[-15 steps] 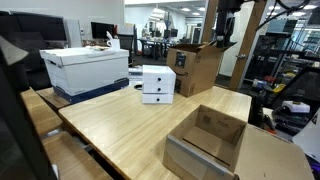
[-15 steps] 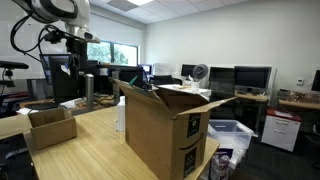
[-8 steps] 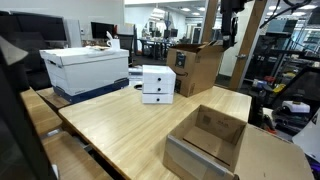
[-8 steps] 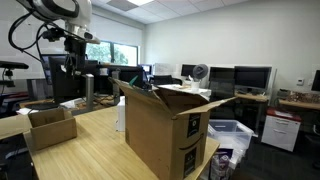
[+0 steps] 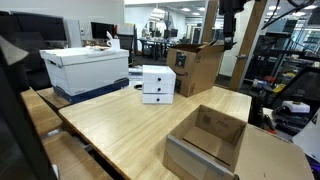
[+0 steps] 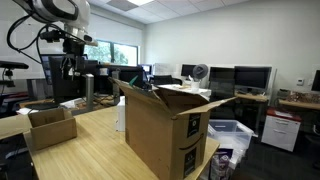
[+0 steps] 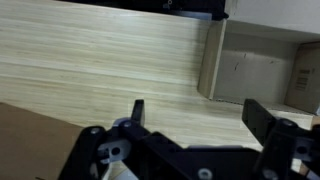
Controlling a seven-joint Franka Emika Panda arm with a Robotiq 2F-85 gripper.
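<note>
Your arm has drifted slightly sideways. The gripper hangs high over the table, pointing down, fingers wide apart and empty. The shallow cardboard box sits well below it, opening upward; I can't tell its long axis.

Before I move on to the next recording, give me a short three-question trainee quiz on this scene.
1. True or false: the jaws are shut on the small white drawer unit.
2. What does that drawer unit stand on? A. the light wooden table; B. the floor; C. a metal shelf.
3. Is the top of the tall brown cardboard box open or closed?
Key: 1 false, the jaws stand open, high above the table, and hold nothing; 2 A; 3 open.
</note>
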